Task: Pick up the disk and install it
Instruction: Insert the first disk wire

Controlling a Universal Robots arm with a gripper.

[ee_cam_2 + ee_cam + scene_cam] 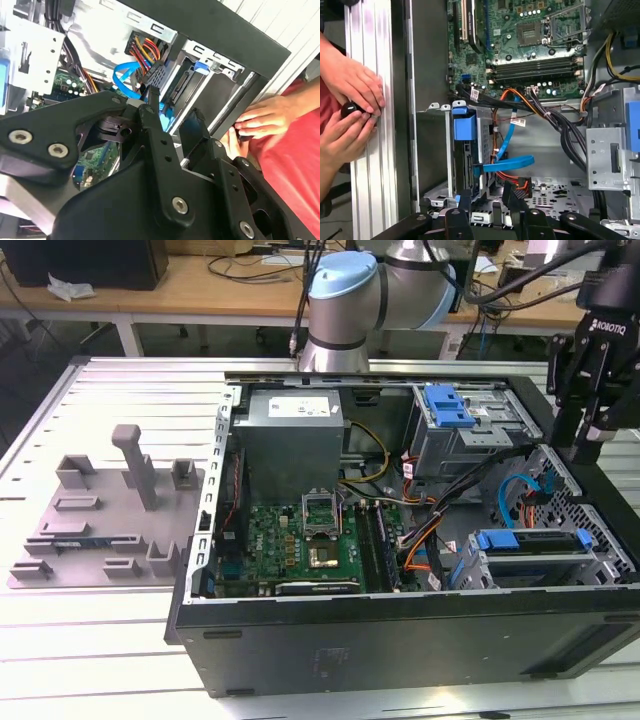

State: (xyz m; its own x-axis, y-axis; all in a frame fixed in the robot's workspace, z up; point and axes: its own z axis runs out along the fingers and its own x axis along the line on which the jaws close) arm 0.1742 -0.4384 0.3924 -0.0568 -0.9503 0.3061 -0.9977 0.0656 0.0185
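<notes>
Desk: Where was the flat silver disk [535, 540] w/ bright blue rails?

Photog: Apparently seated in the grey steel drive cage [610, 562] of the open black PC case [300, 640]; black two-finger claw [580, 445] hung above, partly open, empty; best worked clear of the blue flat cable [510, 162]; slotted aluminium table [120, 400], wooden lab benches [200, 280] behind.

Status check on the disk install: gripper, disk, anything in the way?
Gripper open, empty, by the drive cage. Disk looks seated in the cage. Blue cable close to gripper; person's hands outside the case wall.
</notes>
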